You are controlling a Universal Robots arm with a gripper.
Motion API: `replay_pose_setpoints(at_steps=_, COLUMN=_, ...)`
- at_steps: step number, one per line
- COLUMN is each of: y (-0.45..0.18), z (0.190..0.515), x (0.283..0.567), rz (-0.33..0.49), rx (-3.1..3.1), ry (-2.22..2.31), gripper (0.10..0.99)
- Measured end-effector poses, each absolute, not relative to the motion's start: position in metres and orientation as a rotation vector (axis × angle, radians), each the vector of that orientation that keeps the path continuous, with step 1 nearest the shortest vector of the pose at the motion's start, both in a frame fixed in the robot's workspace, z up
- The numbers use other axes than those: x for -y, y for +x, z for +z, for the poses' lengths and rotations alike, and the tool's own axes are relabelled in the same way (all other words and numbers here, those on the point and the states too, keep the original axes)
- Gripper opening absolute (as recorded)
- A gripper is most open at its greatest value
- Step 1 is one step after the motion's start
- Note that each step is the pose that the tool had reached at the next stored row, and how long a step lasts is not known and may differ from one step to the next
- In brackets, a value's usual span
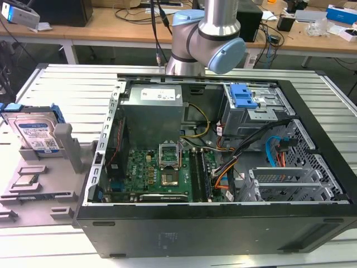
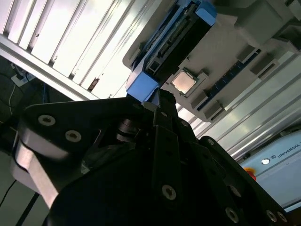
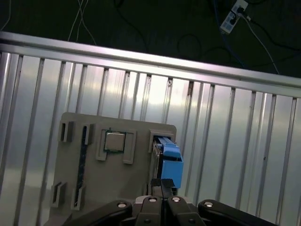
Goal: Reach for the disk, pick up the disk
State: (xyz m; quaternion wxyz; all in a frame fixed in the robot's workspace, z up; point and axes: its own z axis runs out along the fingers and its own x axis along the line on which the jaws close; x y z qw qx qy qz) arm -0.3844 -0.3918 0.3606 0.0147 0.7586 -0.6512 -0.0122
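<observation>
The fingers are pressed together with nothing between them. In the first wrist view they hang over the blue-railed edge of the disk, apart from it. In the exterior view the disk stands tilted on edge in a slot of a grey holder at the left of the frame, its label showing. A small square chip lies in a recess of the holder, near the disk. The holder rests on a slatted metal counter. An open computer case takes up the centre and right, and the arm rises behind it at upper centre.
</observation>
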Motion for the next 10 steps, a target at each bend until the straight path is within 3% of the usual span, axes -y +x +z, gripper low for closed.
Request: replay_pose_setpoints(at_steps=10, y=-0.3844, z=0.3601, x=0.3917, rz=-0.039, rx=2.185, ry=2.216, gripper=0.106)
